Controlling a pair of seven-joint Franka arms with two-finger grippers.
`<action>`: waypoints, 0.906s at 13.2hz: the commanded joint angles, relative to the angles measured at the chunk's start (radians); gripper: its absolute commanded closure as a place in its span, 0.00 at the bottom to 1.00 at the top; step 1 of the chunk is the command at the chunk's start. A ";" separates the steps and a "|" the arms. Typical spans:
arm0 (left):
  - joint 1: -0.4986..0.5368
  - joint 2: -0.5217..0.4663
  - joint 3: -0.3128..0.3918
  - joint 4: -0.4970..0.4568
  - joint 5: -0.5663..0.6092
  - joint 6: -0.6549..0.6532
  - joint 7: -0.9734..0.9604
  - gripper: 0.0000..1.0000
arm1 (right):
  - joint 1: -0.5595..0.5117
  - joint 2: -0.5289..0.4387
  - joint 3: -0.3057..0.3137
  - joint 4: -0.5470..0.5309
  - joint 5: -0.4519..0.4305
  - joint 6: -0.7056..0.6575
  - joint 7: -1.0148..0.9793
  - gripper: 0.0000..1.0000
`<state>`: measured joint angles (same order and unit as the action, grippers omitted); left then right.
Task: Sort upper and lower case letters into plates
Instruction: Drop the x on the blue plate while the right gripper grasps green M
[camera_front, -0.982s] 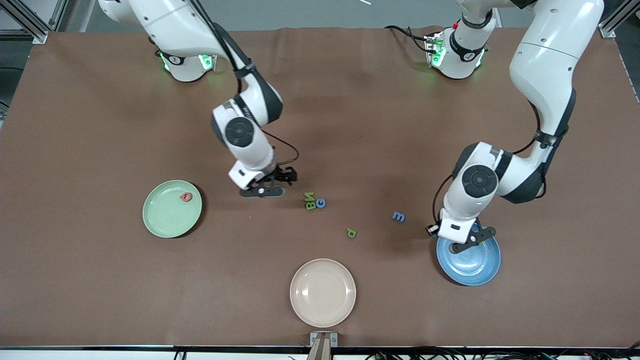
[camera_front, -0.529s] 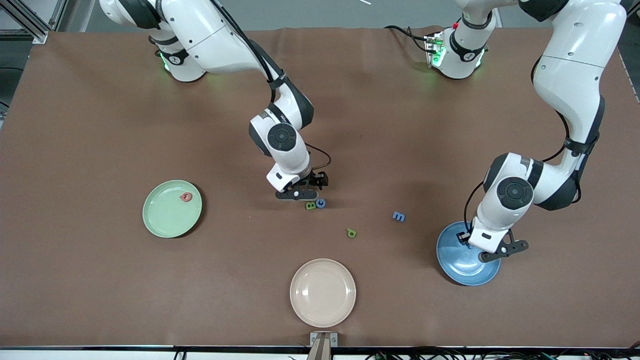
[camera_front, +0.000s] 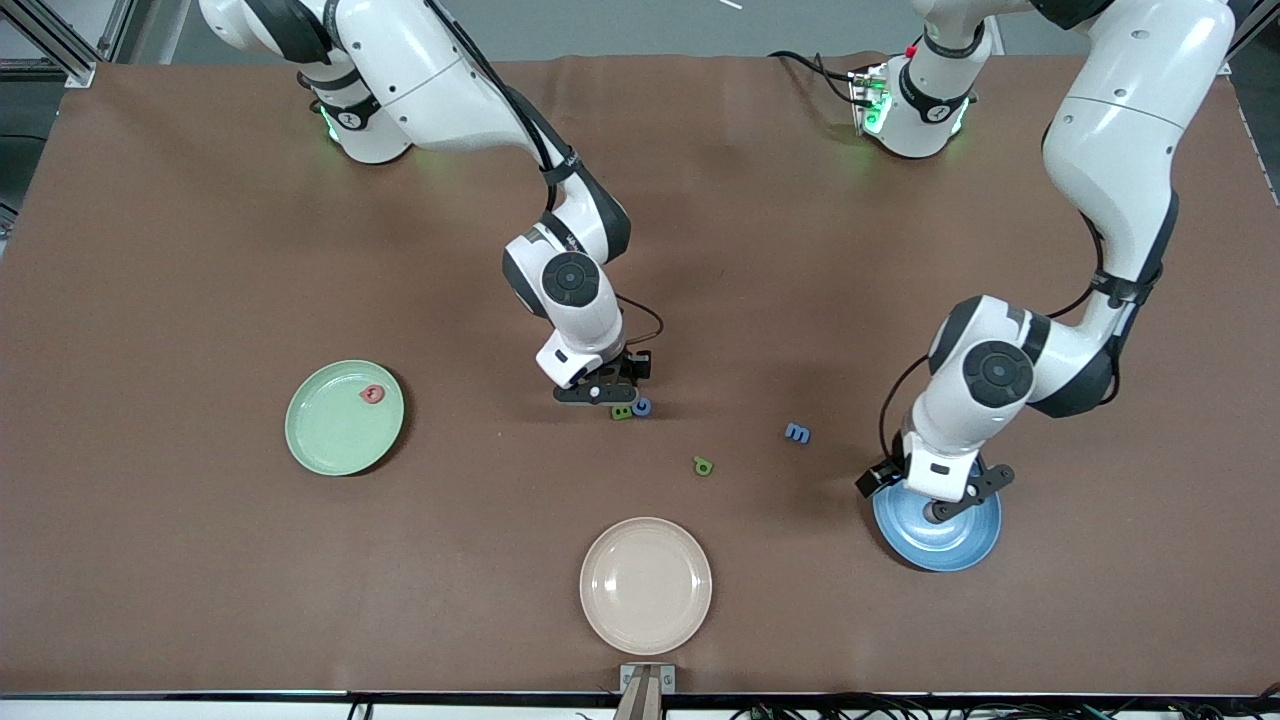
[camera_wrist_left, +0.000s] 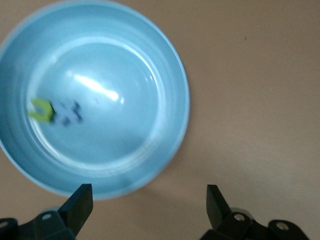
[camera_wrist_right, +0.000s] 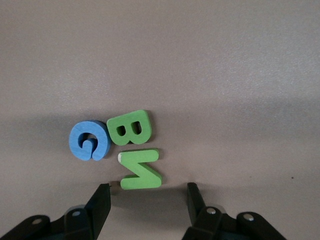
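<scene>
My right gripper (camera_front: 600, 391) is open and low over a cluster of three letters on the table: a green N (camera_wrist_right: 140, 169), a green B (camera_wrist_right: 129, 127) and a blue G (camera_wrist_right: 90, 141). In the right wrist view its open fingers (camera_wrist_right: 102, 200) stand just short of the N. My left gripper (camera_front: 948, 497) is open and empty over the rim of the blue plate (camera_front: 962, 550), which holds a green letter (camera_wrist_left: 41, 110) and a blue letter (camera_wrist_left: 67, 112). The mint green plate (camera_front: 330, 440) holds a red letter (camera_front: 373, 394). A blue m (camera_front: 797, 433) and a green letter (camera_front: 703, 466) lie loose between the plates.
A cream-beige plate (camera_front: 646, 585) sits near the table's front edge, nearer to the camera than the letters. The brown mat (camera_front: 200, 250) covers the table, and both arm bases stand along its edge farthest from the camera.
My right gripper moved from near the green plate toward the left arm's end and settled over the B, N, G cluster. My left gripper swung out over the blue plate and came back.
</scene>
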<state>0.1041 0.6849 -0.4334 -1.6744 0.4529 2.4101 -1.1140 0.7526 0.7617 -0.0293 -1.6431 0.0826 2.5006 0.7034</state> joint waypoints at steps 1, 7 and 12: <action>-0.075 -0.004 0.001 -0.016 -0.016 -0.014 -0.197 0.00 | 0.013 0.022 -0.015 0.020 -0.023 -0.002 0.027 0.42; -0.115 0.019 0.001 -0.076 -0.002 -0.002 -0.415 0.13 | 0.005 0.022 -0.023 0.022 -0.055 -0.003 0.025 0.95; -0.146 0.051 0.005 -0.070 -0.003 0.013 -0.460 0.27 | -0.001 0.022 -0.021 0.029 -0.052 -0.002 0.030 0.53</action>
<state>-0.0356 0.7276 -0.4335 -1.7468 0.4521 2.4051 -1.5580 0.7544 0.7629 -0.0454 -1.6302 0.0515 2.4917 0.7074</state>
